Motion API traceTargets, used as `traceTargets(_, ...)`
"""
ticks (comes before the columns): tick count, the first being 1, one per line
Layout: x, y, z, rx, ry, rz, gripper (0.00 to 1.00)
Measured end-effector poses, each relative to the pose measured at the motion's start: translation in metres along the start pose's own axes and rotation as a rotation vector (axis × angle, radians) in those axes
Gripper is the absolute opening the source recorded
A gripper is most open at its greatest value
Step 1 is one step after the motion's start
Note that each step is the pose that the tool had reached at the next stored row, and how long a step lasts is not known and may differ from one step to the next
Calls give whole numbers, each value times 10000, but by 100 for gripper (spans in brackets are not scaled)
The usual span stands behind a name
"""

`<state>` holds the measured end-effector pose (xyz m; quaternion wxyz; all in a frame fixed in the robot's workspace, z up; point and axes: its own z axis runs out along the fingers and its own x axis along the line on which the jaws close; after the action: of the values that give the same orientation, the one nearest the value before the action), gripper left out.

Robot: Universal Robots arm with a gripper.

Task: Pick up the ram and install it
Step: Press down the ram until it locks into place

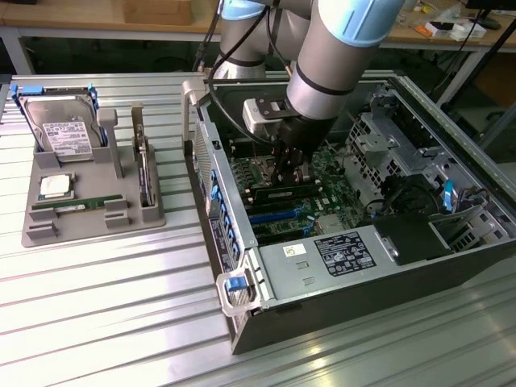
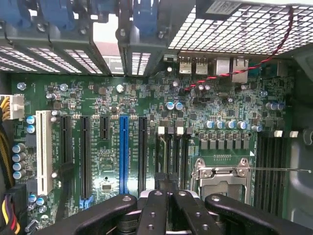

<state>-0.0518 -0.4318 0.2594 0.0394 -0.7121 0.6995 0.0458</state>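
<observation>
The ram (image 1: pixel 79 206), a narrow green stick with a white sticker, lies flat in a slot at the front of the grey tray (image 1: pixel 97 226), on the exterior view's left. My gripper (image 1: pixel 286 177) hangs inside the open computer case (image 1: pixel 242 266), well away from the ram, over the motherboard (image 2: pixel 98 98). Its fingers (image 2: pixel 154 205) are shut together, and I see nothing held between them. In the wrist view the gripper (image 2: pixel 166 181) points at the black memory slots (image 2: pixel 171 149) beside the metal processor socket (image 2: pixel 220 174).
The tray also carries a silver hard drive (image 1: pixel 63 133), a square processor chip (image 1: pixel 55 187) and an upright card (image 1: pixel 143 173). The case's walls, drive cage (image 1: pixel 395 145) and cables surround the gripper. A blue expansion slot (image 2: pixel 123 152) runs beside the memory slots.
</observation>
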Motion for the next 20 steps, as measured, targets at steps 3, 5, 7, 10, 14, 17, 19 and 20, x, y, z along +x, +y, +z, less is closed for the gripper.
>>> traceTargets(3, 7, 0, 58, 4, -2, 0, 11)
traceTargets(5, 9, 0, 76, 2, 1, 1, 11)
traceTargets(7, 16, -1, 127, 2, 0, 1, 11)
traceTargets(10, 23, -1, 192, 3, 0, 0, 11)
traceTargets(14, 33, -2, 271, 3, 0, 0, 11)
traceTargets(17, 44, -1, 330, -5, 15, 3, 11)
traceTargets(19, 45, -2, 348, -3, 15, 3, 11)
traceTargets(20, 45, -2, 348, -4, 14, 2, 11)
